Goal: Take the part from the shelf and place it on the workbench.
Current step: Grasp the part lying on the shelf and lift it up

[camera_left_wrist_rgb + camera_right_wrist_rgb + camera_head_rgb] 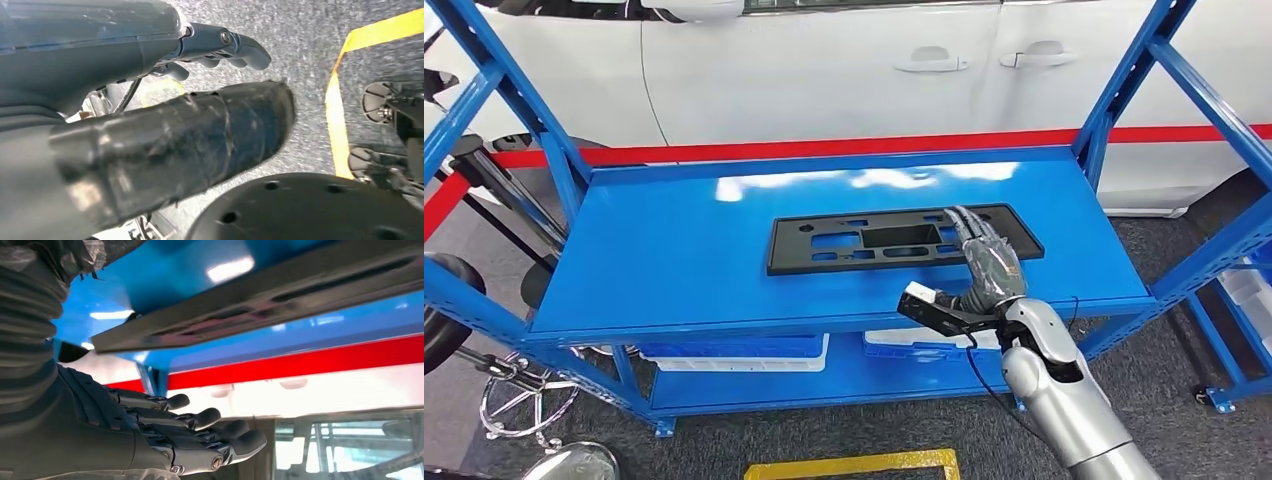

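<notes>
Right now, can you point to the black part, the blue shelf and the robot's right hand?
black part [824, 243]: head view, on its flat left half.
blue shelf [664, 250]: head view, on the bare top deck, left of the part.
right hand [992, 262]: head view, on the back of the hand.

We see the right arm reaching forward and up — its robot hand held flat, fingers stretched out side by side, gripping nothing. The left robot hand hangs low, its fingers slightly curled, nothing in them.
</notes>
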{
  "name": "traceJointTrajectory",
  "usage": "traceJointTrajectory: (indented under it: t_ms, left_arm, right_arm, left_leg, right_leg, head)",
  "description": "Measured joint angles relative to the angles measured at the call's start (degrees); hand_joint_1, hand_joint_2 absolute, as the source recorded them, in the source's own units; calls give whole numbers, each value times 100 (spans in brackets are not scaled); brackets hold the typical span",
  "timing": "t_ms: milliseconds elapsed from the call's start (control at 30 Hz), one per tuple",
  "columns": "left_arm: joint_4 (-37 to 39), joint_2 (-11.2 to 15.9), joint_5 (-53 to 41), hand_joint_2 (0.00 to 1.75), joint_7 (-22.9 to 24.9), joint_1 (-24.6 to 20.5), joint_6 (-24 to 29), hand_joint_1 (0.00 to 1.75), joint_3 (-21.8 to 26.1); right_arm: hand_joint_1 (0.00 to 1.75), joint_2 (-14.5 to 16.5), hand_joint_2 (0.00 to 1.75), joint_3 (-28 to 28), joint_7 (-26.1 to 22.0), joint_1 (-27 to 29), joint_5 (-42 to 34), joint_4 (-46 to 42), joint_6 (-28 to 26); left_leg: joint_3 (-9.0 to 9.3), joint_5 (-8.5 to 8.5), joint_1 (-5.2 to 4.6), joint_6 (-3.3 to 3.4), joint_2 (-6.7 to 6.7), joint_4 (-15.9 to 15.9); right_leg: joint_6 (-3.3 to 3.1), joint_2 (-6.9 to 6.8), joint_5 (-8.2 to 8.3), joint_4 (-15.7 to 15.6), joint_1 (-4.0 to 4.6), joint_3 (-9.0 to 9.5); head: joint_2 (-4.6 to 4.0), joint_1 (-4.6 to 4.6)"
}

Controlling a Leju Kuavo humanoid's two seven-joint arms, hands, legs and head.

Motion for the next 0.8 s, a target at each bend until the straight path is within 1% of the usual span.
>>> traceJointTrajectory:
  t_ms: [33, 67, 100, 133, 167, 233, 267, 300, 333, 367, 400, 433, 467, 533, 600, 633, 667, 700, 733, 767, 800]
  left_arm:
    - [2, 8, 37, 0, -2, -6, -6, 0, 1]
    - [2, 15, 71, 0, -2, -9, -10, 0, 1]
    - [2, 20, 105, 0, 4, -10, -14, 0, 1]
    - [2, 24, 140, 0, 11, -11, -16, 0, 1]
    - [2, 31, 169, 0, 22, -11, -16, 0, 1]
    - [2, 53, 230, 0, 57, -7, -13, 0, 0]
    - [0, 65, 255, 0, 78, -6, -12, 0, -2]
    - [-4, 73, 281, 0, 99, -4, -9, 0, -5]
    - [-10, 78, 300, 0, 116, -1, -7, 0, -8]
    - [-18, 81, 319, 0, 137, 2, -3, 0, -11]
    - [-28, 84, 338, 0, 156, 11, 0, 0, -16]
    - [-40, 86, 350, 0, 170, 13, 4, 0, -20]
    - [-54, 94, 360, 0, 182, 19, 7, 0, -26]
    - [-85, 115, 373, 0, 196, 26, 11, 0, -37]
    - [-112, 148, 385, 0, 207, 25, 13, 0, -47]
    - [-127, 162, 394, 0, 212, 21, 13, 0, -52]
    - [-142, 178, 404, 0, 219, 21, 13, 0, -56]
    - [-157, 185, 417, 0, 227, 25, 12, 0, -59]
    - [-172, 197, 430, 0, 234, 30, 11, 0, -62]
    - [-186, 207, 439, 0, 242, 35, 11, 0, -67]
    - [-199, 216, 444, 0, 248, 40, 11, 0, -74]
  right_arm:
    - [0, 4, 175, 1, -3, 5, 0, 4, -2]
    - [0, 10, 175, 3, -6, 11, 0, 6, -3]
    - [0, 18, 175, 6, -11, 12, 0, 7, -4]
    - [0, 24, 175, 9, -13, 9, 0, 7, -4]
    - [0, 27, 175, 11, -14, 10, 7, 10, -4]
    - [0, 27, 175, 15, -11, 21, 52, 32, -4]
    - [0, 28, 175, 20, -9, 30, 88, 50, -4]
    - [0, 28, 175, 27, -7, 35, 127, 72, -4]
    - [0, 28, 175, 35, -3, 36, 162, 91, -3]
    - [0, 28, 175, 45, 3, 32, 198, 112, -3]
    - [0, 28, 175, 56, 8, 25, 232, 134, -2]
    - [0, 28, 175, 74, 12, 14, 262, 159, 0]
    - [0, 29, 175, 98, 16, -1, 292, 186, 3]
    - [0, 29, 175, 146, 27, -30, 348, 246, 10]
    - [0, 42, 175, 189, 36, -55, 393, 306, 23]
    - [0, 51, 175, 217, 37, -79, 415, 345, 36]
    - [0, 61, 175, 254, 37, -108, 436, 391, 55]
    - [0, 68, 175, 295, 33, -136, 459, 441, 72]
    - [0, 73, 175, 340, 28, -157, 482, 495, 83]
    - [0, 84, 175, 384, 21, -166, 497, 543, 88]
    - [0, 100, 175, 431, 13, -169, 509, 587, 85]
  left_leg:
    - [13, -7, -1, 34, 0, -31]
    - [30, 30, 10, 63, 0, -33]
    - [59, 26, 21, 92, 3, -52]
    - [90, 22, 32, 124, 7, -77]
    - [118, 12, 34, 154, 10, -92]
    - [146, -27, 25, 197, 8, -90]
    - [160, -49, 21, 205, 4, -84]
    - [179, -75, 18, 205, 0, -75]
    - [209, -107, 17, 199, -5, -62]
    - [247, -144, 16, 189, -9, -49]
    - [285, -182, 15, 176, -11, -38]
    - [311, -215, 5, 158, -14, -23]
    - [322, -236, -4, 134, -14, -16]
    - [322, -253, -18, 81, -14, -23]
    - [322, -297, -24, 24, -9, -5]
    - [274, -379, -22, -3, -6, 118]
    - [164, -511, -17, -28, -4, 358]
    - [-5, -672, -3, -48, -2, 703]
    - [-215, -829, 9, -65, -1, 1092]
    - [-404, -920, 20, -81, -1, 1417]
    - [-521, -910, 29, -95, 0, 1582]
  right_leg:
    - [33, -2, -23, 5, 8, -5]
    - [63, -3, -57, 21, 2, -3]
    - [89, -4, -112, 86, -4, -19]
    - [113, -5, -208, 249, -10, -88]
    - [135, -5, -346, 534, -22, -228]
    - [171, -6, -624, 1304, -31, -666]
    - [183, -8, -672, 1589, -36, -863]
    - [187, -9, -605, 1677, -38, -970]
    - [180, -10, -423, 1527, -37, -955]
    - [163, -11, -170, 1205, -35, -847]
    - [134, -14, 48, 824, -28, -691]
    - [105, -16, 191, 481, -13, -543]
    - [78, -20, 246, 267, 2, -444]
    - [36, -17, 216, 137, 28, -383]
    - [-13, -15, 215, 95, -9, -350]
    - [-44, -19, 217, 66, -29, -324]
    - [-74, -24, 215, 44, -47, -299]
    - [-99, -28, 205, 38, -44, -283]
    - [-117, -31, 193, 42, -40, -276]
    - [-125, -32, 180, 48, -36, -270]
    - [-128, -32, 165, 54, -34, -259]
  head:
    - [0, 2]
    - [0, 4]
    - [0, 9]
    - [0, 11]
    - [0, 14]
    - [0, 17]
    - [0, 18]
    - [0, 18]
    - [0, 18]
    - [0, 19]
    - [-1, 19]
    - [-1, 19]
    - [-1, 17]
    - [0, 17]
    - [0, 17]
    - [0, 15]
    - [0, 15]
    - [0, 14]
    - [0, 14]
    - [0, 14]
    - [0, 14]
